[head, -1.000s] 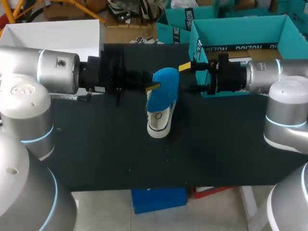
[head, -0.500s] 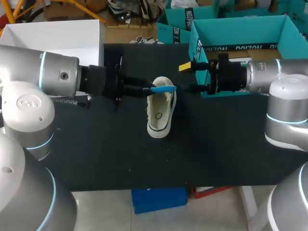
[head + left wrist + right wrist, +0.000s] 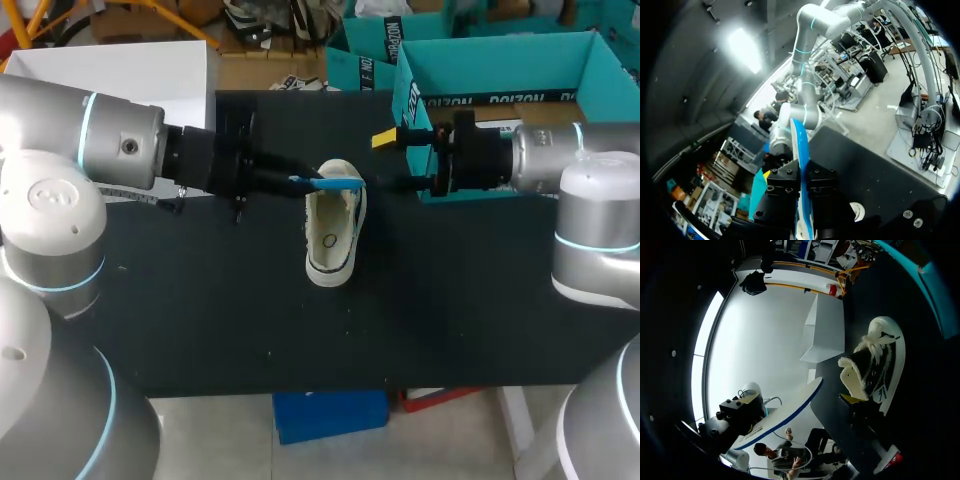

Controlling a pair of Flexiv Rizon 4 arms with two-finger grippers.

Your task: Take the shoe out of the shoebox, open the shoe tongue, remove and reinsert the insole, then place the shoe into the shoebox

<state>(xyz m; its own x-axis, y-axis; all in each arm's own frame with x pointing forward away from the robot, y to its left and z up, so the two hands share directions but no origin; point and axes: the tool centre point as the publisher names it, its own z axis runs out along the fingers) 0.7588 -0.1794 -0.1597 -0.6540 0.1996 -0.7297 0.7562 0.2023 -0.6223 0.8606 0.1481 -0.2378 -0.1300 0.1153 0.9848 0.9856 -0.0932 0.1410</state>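
A white and black shoe point(image 3: 331, 240) stands on the black table point(image 3: 200, 310), its tongue pulled open. My left gripper point(image 3: 300, 181) hangs high above the shoe's far end, shut on the blue insole point(image 3: 337, 182), which is held edge-on over the shoe's opening. In the left wrist view the insole point(image 3: 800, 142) sticks out ahead between the black fingers point(image 3: 782, 182). My right gripper point(image 3: 389, 162) stands open to the right of the shoe, holding nothing. From the right wrist view the shoe point(image 3: 882, 365) lies ahead and the insole point(image 3: 782, 415) hangs beside it.
The open teal shoebox point(image 3: 500, 62) stands at the back right, behind my right arm. A white box point(image 3: 110, 70) sits at the back left. Bare black table surface stretches in front of the shoe.
My left gripper has rolled, turning the insole from flat-on to edge-on, and lowered it over the shoe's opening. The right arm and the shoe have not moved.
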